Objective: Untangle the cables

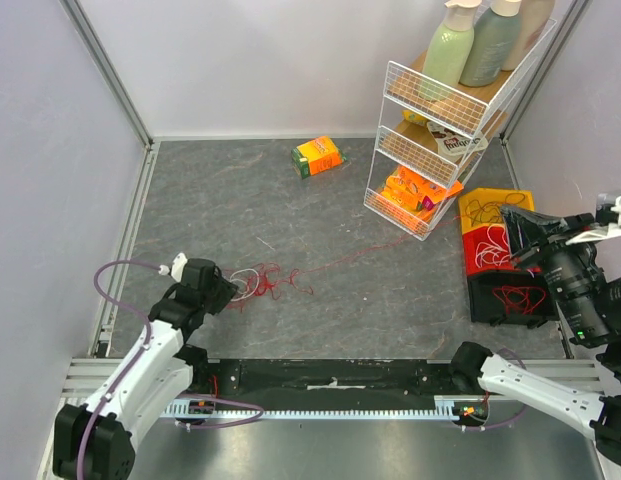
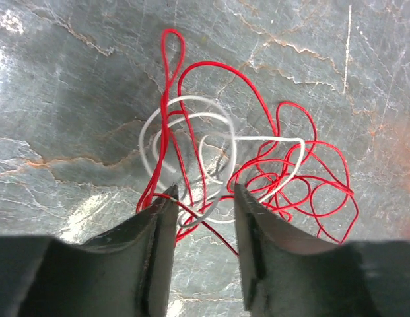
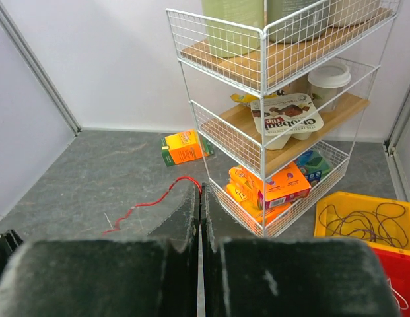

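A tangle of red, white and grey cables (image 1: 258, 283) lies on the grey floor at the left, and fills the left wrist view (image 2: 218, 165). My left gripper (image 1: 230, 290) is down at the tangle's near edge; its jaws (image 2: 203, 191) stand apart, with a red and a grey strand crossing the gap between the fingertips. One long red cable (image 1: 380, 250) runs from the tangle off to the right, up to my right gripper (image 1: 510, 222). In the right wrist view that gripper (image 3: 200, 188) is shut on the end of the red cable (image 3: 145, 205).
A white wire rack (image 1: 430, 130) with bottles and boxes stands at the back right. An orange box (image 1: 318, 156) lies at the back. Yellow (image 1: 495, 203), red (image 1: 487, 252) and black (image 1: 515, 300) bins with more cables sit at the right.
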Robot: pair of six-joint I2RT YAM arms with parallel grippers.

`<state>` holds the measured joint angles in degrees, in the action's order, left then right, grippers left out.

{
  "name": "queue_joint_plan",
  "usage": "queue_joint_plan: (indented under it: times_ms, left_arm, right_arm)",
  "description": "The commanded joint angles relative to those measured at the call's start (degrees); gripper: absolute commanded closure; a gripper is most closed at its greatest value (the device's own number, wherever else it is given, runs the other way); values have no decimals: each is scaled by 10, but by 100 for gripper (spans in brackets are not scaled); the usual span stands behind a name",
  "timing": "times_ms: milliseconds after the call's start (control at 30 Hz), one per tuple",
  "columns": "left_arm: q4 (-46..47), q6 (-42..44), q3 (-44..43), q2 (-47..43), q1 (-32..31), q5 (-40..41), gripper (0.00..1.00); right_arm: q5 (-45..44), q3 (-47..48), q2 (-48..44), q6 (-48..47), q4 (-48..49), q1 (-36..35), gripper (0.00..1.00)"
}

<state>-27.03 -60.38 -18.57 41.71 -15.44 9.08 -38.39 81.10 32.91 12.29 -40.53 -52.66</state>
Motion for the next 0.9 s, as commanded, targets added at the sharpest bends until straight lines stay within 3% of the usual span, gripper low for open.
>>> queue_joint_plan:
  times_ms: [0, 100, 300, 567, 867]
  left_arm:
    - [-39, 30, -37, -32, 5, 30, 45]
    - [-54, 48, -59, -58, 6, 30, 28]
    - [-100, 59, -88, -93, 6, 73, 10]
    - [-108, 74, -101, -109, 6, 80, 2]
    - [-66, 94, -100, -116, 6, 9, 3]
  right_arm:
    - [4, -3, 8, -5, -5, 0, 100]
    - [12, 2, 1, -14, 8, 0, 100]
    - [-4, 66, -6, -52, 10, -1, 100]
    - [13, 100, -28, -60, 32, -1, 100]
    - [40, 59, -7, -37, 25, -1, 100]
